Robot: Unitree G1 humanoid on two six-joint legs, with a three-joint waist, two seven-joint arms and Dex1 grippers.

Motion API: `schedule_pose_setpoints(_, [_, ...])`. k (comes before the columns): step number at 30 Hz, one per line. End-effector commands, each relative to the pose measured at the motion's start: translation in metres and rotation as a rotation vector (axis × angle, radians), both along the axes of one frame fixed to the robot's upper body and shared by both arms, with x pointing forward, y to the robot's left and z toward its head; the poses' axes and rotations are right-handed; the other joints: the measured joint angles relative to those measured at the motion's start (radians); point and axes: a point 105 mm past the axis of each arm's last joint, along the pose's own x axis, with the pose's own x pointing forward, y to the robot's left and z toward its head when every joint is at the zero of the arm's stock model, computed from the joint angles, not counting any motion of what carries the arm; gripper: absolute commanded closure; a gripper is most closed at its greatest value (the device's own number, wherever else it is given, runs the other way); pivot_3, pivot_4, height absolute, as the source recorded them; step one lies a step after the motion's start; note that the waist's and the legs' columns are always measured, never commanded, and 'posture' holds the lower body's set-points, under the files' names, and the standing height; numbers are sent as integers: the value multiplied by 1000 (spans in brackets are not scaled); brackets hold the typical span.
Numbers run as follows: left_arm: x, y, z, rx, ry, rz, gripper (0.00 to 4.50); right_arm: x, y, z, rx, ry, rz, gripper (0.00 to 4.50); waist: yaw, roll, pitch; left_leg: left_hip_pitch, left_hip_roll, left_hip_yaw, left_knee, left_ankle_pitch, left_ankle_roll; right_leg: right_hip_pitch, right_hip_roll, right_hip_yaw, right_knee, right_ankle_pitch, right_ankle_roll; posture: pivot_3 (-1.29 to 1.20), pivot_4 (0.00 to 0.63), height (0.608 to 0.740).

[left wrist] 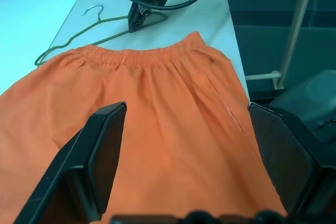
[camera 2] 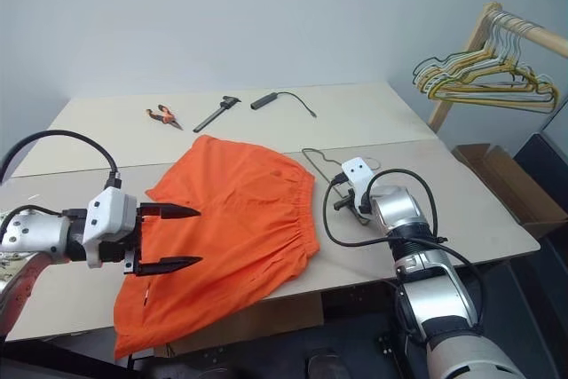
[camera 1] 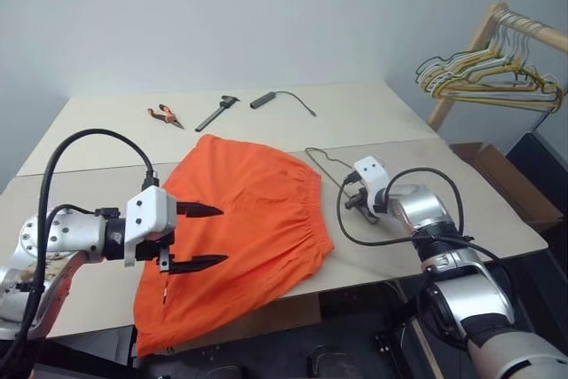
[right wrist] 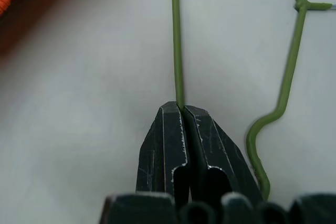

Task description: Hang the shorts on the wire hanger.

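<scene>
table (camera 1: pixel 426 113): right gripper (right wrist: pixel 182 109) clamped on wire hanger (right wrist: pixel 177 51); left gripper (camera 1: pixel 206 237) wide above shorts (camera 1: pixel 257 210).

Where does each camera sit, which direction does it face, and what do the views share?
Head eyes: look forward and down at the table; both arms show.
Left wrist: looks past the open left gripper over the shorts toward the right gripper.
Right wrist: looks along its fingers, shut on the wire hanger.
Shared: shorts and hanger appear in all.
</scene>
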Motion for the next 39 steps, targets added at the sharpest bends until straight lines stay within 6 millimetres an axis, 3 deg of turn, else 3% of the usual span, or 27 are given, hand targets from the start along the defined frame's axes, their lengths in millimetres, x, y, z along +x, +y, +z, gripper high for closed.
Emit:
schedule_pose_setpoints(1, [23,-3,17,-120,-51,130,498,15,-21,34,48,-178,-128,4483,8,1,1,0,0,0,0,0,0,1,0,0,-1,0,0,-11,0,740])
schedule_pose_setpoints(4, [44,-8,29,-314,-8,249,498,19,-21,76,118,-363,-126,4483,16,3,2,-4,-1,-1,0,0,0,-4,0,0,-1,1,1,-14,0,740])
schedule_pose_setpoints(9, [80,-17,38,-676,248,438,498,5,-1,117,169,-573,-20,4483,21,3,2,-11,0,-3,0,-1,-1,-11,0,1,0,2,3,-25,0,740])
schedule_pose_setpoints(16, [101,-43,68,-1088,426,391,498,-43,61,154,142,-949,311,4483,22,3,2,-11,-2,-3,2,-1,-2,-10,-1,3,-1,3,5,-42,0,740])
schedule_pose_setpoints(22, [99,-58,88,-1130,414,310,498,-79,106,163,221,-1061,483,4483,19,3,2,-10,-2,-3,2,-1,-3,-10,1,3,0,3,4,-58,0,740])
schedule_pose_setpoints(30, [101,-57,98,-1128,306,315,498,-93,122,153,192,-1065,582,4483,24,3,2,-9,-3,-2,2,-1,-3,-7,1,3,-4,4,3,-57,0,740])
schedule_pose_setpoints(34, [102,-56,98,-1135,303,334,1369,-90,122,150,168,-1061,576,4500,24,3,2,-9,-3,-2,2,-1,-3,-7,1,3,-4,4,3,-56,0,740])
schedule_pose_setpoints(39, [109,-54,95,-1140,303,379,3032,-89,123,148,155,-1069,580,4500,23,3,2,-9,-3,-2,2,-1,-3,-7,1,3,-4,4,3,-55,0,740])
